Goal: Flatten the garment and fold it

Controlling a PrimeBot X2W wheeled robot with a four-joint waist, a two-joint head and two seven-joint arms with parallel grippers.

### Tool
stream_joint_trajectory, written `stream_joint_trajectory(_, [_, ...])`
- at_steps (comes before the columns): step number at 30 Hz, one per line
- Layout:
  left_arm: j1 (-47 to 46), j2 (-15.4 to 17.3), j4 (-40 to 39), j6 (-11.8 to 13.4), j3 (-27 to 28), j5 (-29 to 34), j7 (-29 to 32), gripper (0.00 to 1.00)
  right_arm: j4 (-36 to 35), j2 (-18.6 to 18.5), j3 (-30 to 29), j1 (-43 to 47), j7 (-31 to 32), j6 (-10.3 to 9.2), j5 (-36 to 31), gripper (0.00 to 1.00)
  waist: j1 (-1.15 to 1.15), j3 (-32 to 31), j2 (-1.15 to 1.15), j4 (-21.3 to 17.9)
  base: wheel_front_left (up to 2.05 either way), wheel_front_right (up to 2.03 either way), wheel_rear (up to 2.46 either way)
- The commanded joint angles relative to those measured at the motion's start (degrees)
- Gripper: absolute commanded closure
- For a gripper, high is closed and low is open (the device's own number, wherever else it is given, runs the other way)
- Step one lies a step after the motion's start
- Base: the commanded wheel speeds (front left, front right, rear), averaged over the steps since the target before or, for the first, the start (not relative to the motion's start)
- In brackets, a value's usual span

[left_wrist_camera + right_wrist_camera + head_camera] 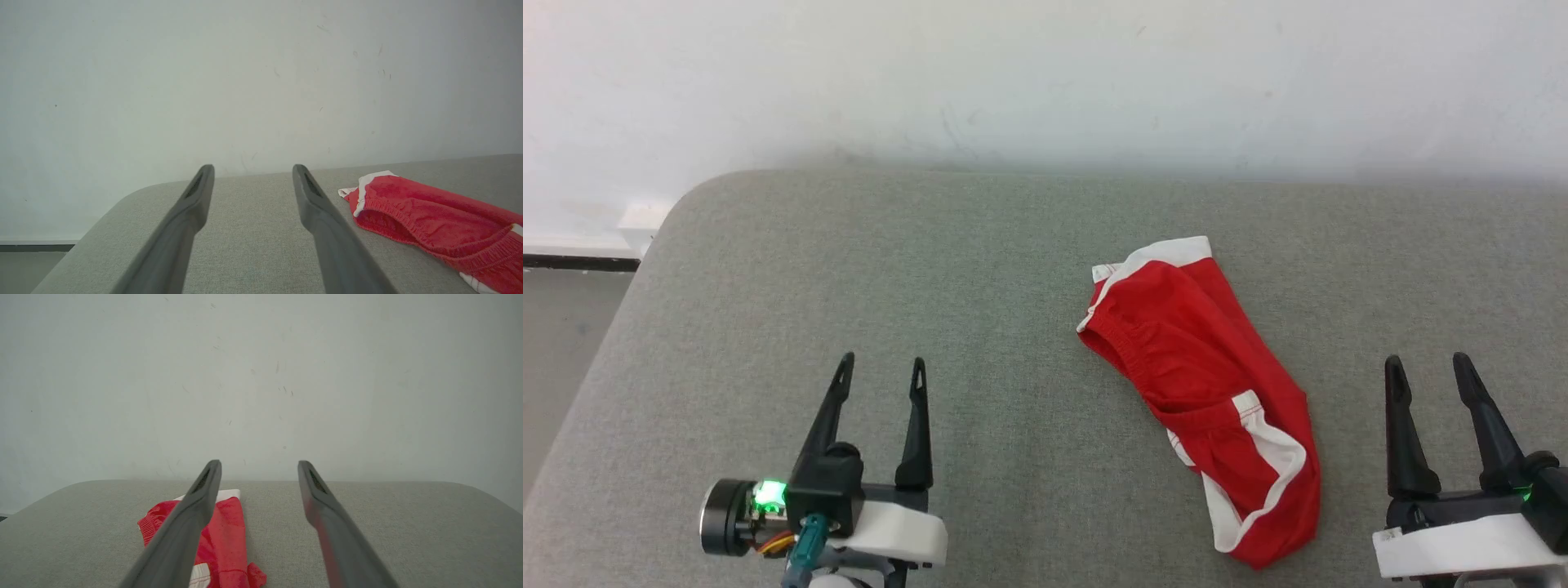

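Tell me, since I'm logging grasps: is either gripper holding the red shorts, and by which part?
Nothing is held. The left gripper and right gripper are both open, apart from the garment lying crumpled on the grey surface.

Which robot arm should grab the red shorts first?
Probably the left one, which is already moving, though the crumpled red shorts lie on the grey surface close beside the right gripper, which is open and empty. The left gripper is open too, but farther from the cloth.

Wide open room lies on the grey tabletop left of the red shorts; a white wall stands behind.
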Motion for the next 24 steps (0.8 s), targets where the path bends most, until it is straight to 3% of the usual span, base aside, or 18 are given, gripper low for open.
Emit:
stream_joint_trajectory(1, [-0.42,-0.54,0.19,-0.79,0.81,0.68,-0.27,0.0,0.15,0.15,0.13,0.47,-0.26,-0.06,0.33,0.0,0.0,-0.02,0.0,-0.16,0.0,0.0,0.0])
stream_joint_trajectory(6, [-8.23,-1.0,0.94,-4.76,2.16,1.31,-0.27,0.0,-0.1,0.15,0.19,-0.44,-0.26,-0.06,0.22,0.0,0.0,0.7,0.0,-0.23,0.0,0.0,0.0])
stream_joint_trajectory(12, [-23.42,1.4,12.8,-15.19,-1.27,2.09,-0.08,0.0,-0.47,0.15,0.74,-1.57,-0.26,-0.06,-0.16,0.0,0.0,1.39,0.0,-1.73,0.0,0.0,0.0])
stream_joint_trajectory(15, [-31.34,1.29,19.18,-19.26,-4.69,1.46,3.59,0.0,-0.66,0.15,0.84,-1.69,-0.26,-0.06,-0.3,0.0,0.0,2.04,0.0,-2.92,0.0,0.0,0.0])
stream_joint_trajectory(19, [-39.61,0.61,25.37,-20.84,-11.8,-2.96,12.14,0.0,-0.71,0.15,0.52,-2.31,-0.26,-0.06,-0.22,0.0,0.0,3.55,0.0,-4.88,0.0,0.0,0.0])
stream_joint_trajectory(24, [-47.38,3.3,29.24,-20.92,-27.87,-15.13,22.37,0.0,-0.77,0.15,0.81,-3.84,-0.26,-0.06,0.13,0.0,0.0,6.04,0.0,-7.84,0.0,0.0,0.0])
